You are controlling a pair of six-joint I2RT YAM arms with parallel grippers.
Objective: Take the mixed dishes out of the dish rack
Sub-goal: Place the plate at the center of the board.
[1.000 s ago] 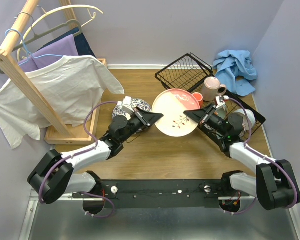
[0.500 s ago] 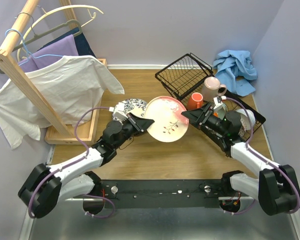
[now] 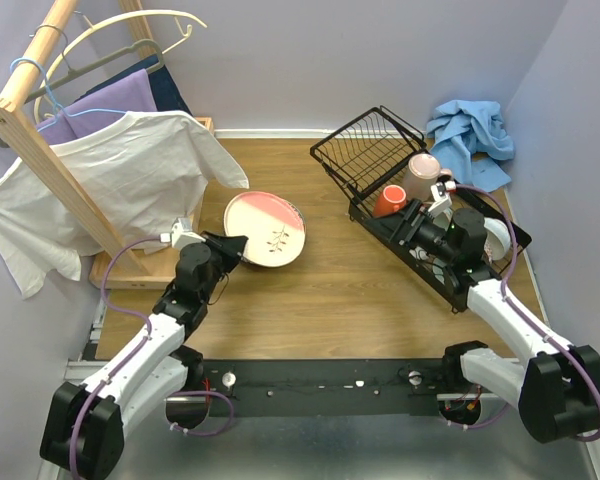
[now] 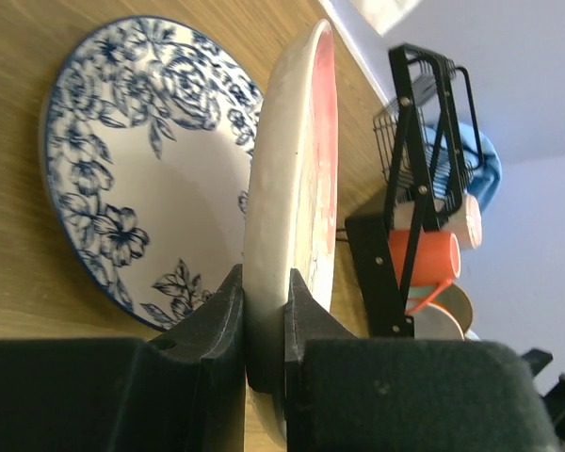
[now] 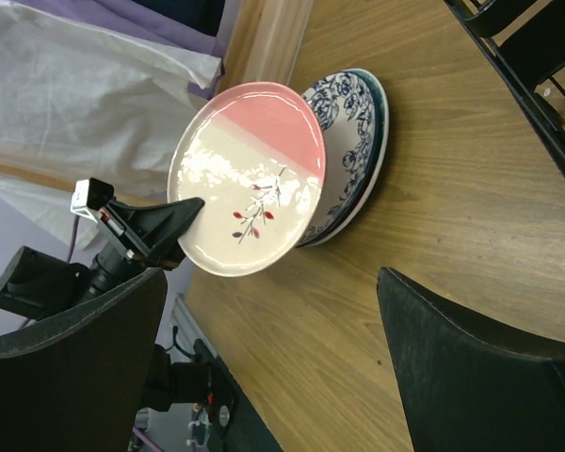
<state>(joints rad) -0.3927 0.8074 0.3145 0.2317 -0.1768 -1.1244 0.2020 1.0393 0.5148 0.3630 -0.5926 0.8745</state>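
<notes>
Your left claw [image 3: 230,247], clamped on the pink-and-cream plate [image 3: 266,228], holds it tilted over the patterned plate [image 4: 141,188]; lower it flat before releasing. Your right claw [image 3: 412,222] gapes empty.

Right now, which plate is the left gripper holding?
The pink-and-cream plate with the leaf sprig, clamped by its rim in the left gripper and tilted up. The blue floral plate lies flat atop the plate stack beneath it.

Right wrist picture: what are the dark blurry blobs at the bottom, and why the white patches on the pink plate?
Right wrist view: the blobs are the right gripper's own fingers, probably too near the lens to focus; the white patches look like light glare on the glossy pink plate. Top view: evenly lit and sharp throughout.
</notes>
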